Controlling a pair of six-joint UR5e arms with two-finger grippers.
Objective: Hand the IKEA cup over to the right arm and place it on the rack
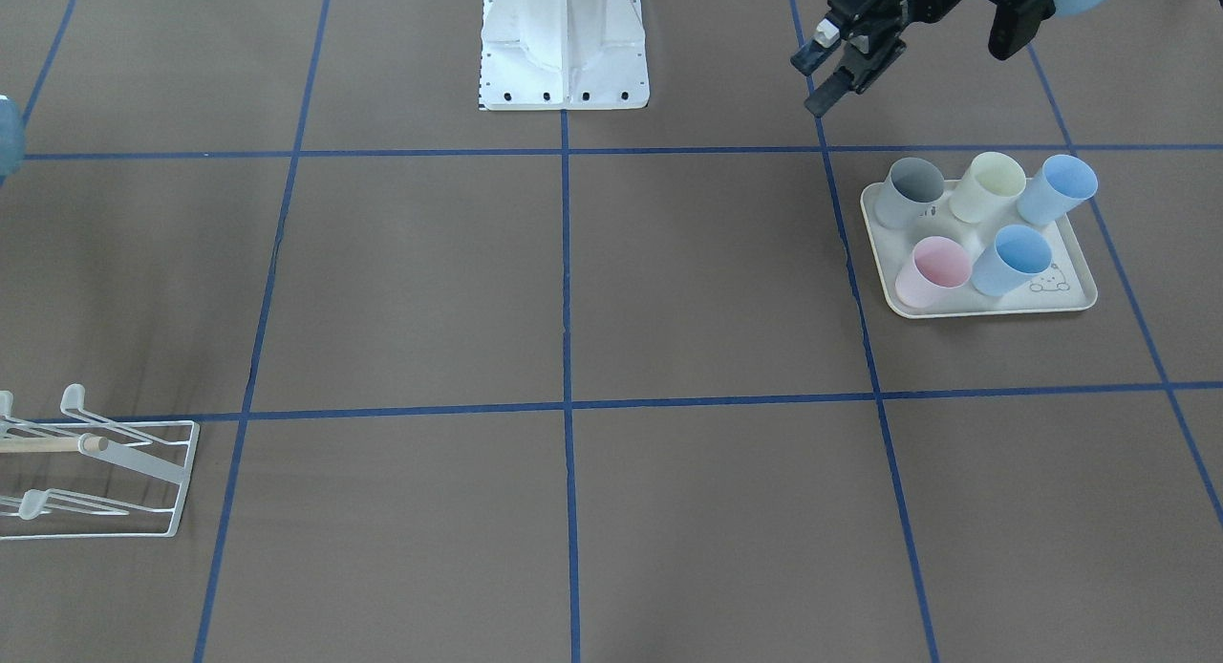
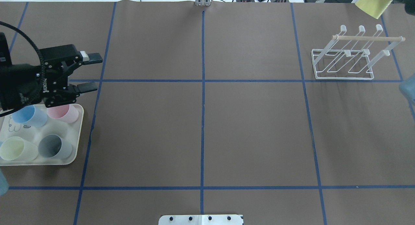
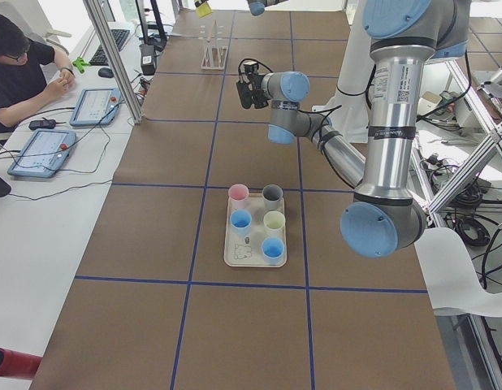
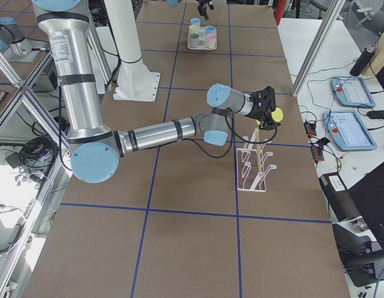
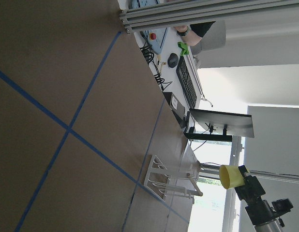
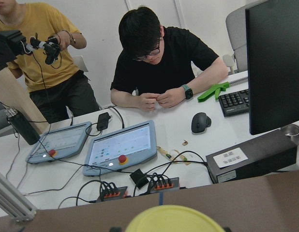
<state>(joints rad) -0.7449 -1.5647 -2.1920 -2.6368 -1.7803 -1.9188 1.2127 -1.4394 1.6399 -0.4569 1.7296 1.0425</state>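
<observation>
**Q:** Cup count?

**Op:** I count six. Five stand upright in the tray (image 1: 994, 307) on my left side. Three are in the row nearer the robot base: grey cup (image 1: 912, 191), pale yellow cup (image 1: 989, 186) and light blue cup (image 1: 1057, 188). Two are in the farther row: pink cup (image 1: 934, 270) and blue cup (image 1: 1014, 259). The sixth is the yellow IKEA cup (image 5: 229, 177).

**Q:** Where is that one?

**Op:** In the air in the right gripper (image 5: 240, 178), close by one end of the rack's dowel and not touching the rack (image 2: 343, 56). The fingers are clamped on it.

**Q:** Left side?

**Op:** The left gripper (image 2: 92, 72) hangs above the table near the tray, with both jaws spread wide and nothing between them.

**Q:** Rack details?

**Op:** One rack, one wooden dowel (image 2: 368, 39). From overhead I count six upturned prongs in two rows of three.

**Q:** Anyone around?

**Op:** Two people (image 6: 159, 63) at the desk beyond the table, and two tablets (image 6: 123, 147) with red buttons.
</observation>
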